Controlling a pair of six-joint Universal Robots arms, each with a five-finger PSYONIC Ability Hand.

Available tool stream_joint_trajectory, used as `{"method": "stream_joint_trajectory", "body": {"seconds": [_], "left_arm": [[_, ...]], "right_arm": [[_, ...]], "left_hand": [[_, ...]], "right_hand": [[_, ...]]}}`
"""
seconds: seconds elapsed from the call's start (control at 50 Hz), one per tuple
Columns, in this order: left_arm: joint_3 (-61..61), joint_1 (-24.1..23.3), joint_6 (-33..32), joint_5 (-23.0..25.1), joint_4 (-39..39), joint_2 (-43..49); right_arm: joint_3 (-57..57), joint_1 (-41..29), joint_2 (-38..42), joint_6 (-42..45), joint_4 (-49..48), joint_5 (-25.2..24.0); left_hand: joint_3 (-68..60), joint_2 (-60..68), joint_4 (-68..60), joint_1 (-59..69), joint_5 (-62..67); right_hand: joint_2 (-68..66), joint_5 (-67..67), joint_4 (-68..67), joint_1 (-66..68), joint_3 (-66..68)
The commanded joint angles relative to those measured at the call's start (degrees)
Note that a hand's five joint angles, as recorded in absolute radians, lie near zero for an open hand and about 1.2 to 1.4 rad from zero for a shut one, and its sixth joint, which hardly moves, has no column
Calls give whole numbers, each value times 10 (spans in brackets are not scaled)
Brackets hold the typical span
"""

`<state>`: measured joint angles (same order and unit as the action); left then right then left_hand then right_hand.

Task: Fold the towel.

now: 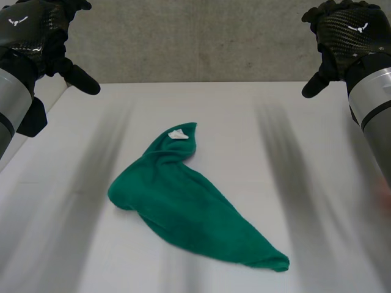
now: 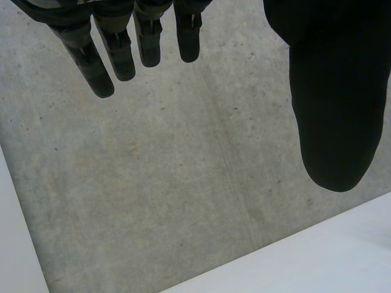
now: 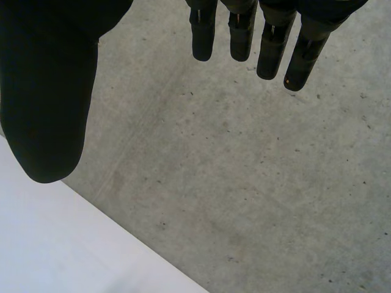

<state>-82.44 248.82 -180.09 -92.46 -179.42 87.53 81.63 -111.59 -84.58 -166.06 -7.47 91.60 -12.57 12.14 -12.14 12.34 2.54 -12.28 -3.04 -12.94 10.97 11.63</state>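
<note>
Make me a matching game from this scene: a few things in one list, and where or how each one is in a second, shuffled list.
Things:
1. towel
2. tag
3. left hand
4. table

Places and states:
A. white surface under the cloth
B. raised near the table's far left corner, fingers straight, holding nothing
C. green, crumpled in the middle of the table
D. small and white, at the towel's far tip

Pairs: 1-C, 2-D, 3-B, 4-A.

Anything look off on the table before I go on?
The green towel lies bunched in a lopsided wedge on the table, not spread flat, its white tag showing at the far tip. Nothing looks torn or spilled. The left robot hand and right robot hand are open, clear of it.
</note>
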Motion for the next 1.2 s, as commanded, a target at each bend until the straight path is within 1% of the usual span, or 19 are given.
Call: {"method": "stream_joint_trajectory", "body": {"seconds": [0.02,0.14,0.22,0.34,0.4,0.48,0.52,0.56,0.58,0.7,0.76,0.78,0.84,0.9,1.02,1.1,1.14,1.16,1.2], "left_arm": [[1,0,-2,0,-8,3],[0,0,-3,0,-11,6],[7,0,-4,-1,-4,27],[3,11,3,-4,63,80],[-4,17,24,-5,99,104],[-35,66,96,3,150,162],[-41,74,107,4,154,166],[-65,91,133,11,157,172],[-77,98,138,18,157,173],[-147,119,155,127,149,173],[-159,119,157,153,145,175],[-163,118,157,160,140,178],[-166,110,158,159,121,194],[-167,108,158,158,115,198],[-164,102,158,148,89,217],[-166,100,158,131,74,219],[-168,98,158,127,70,221],[-168,95,157,125,67,223],[-168,89,157,125,66,226]], "right_arm": [[0,0,1,0,0,0],[-1,0,3,3,1,-4],[-2,1,6,28,9,-34],[-2,1,7,130,49,-117],[-15,2,13,171,89,-153],[-38,1,41,178,129,-187],[-46,1,53,177,138,-196],[-82,-5,105,170,164,-229],[-108,-12,134,162,175,-244],[-231,-44,270,109,210,-304],[-263,-53,304,96,216,-319],[-299,-63,338,85,219,-331],[-386,-88,425,45,220,-336],[-437,-103,474,17,220,-335],[-545,-138,583,-25,219,-331],[-617,-158,650,-27,218,-298],[-657,-162,683,-27,216,-263],[-679,-165,700,-27,214,-242],[-698,-169,715,-26,210,-229]], "left_hand": [[20,-16,16,-18,-20],[20,-16,16,-18,-20],[5,-1,1,-3,-5],[0,4,-4,2,0],[3,1,-1,-1,-3],[2,3,-3,1,-1],[2,3,-3,1,-1],[-3,8,-8,6,4],[-8,13,-13,11,9],[-8,13,-13,11,9],[-5,9,-9,7,5],[-5,9,-9,7,5],[-8,13,-13,11,9],[-10,14,-14,12,10],[-213,218,-218,216,214],[-385,389,-389,387,385],[-432,436,-436,434,432],[-484,488,-488,486,484],[-523,527,-527,525,523]], "right_hand": [[23,30,29,-10,-16],[23,30,29,-10,-16],[23,30,29,-10,-16],[23,30,29,-10,-16],[23,30,29,-10,-16],[23,30,29,-10,-16],[23,30,29,-10,-16],[23,30,29,-10,-16],[23,30,29,-10,-16],[23,30,29,-10,-16],[23,30,29,-10,-16],[23,30,29,-10,-16],[23,30,29,-10,-16],[23,30,29,-10,-16],[23,30,29,-10,-16],[23,30,29,-10,-16],[-23,-16,-17,36,30],[-93,-86,-87,106,100],[-213,-205,-206,226,219]]}}
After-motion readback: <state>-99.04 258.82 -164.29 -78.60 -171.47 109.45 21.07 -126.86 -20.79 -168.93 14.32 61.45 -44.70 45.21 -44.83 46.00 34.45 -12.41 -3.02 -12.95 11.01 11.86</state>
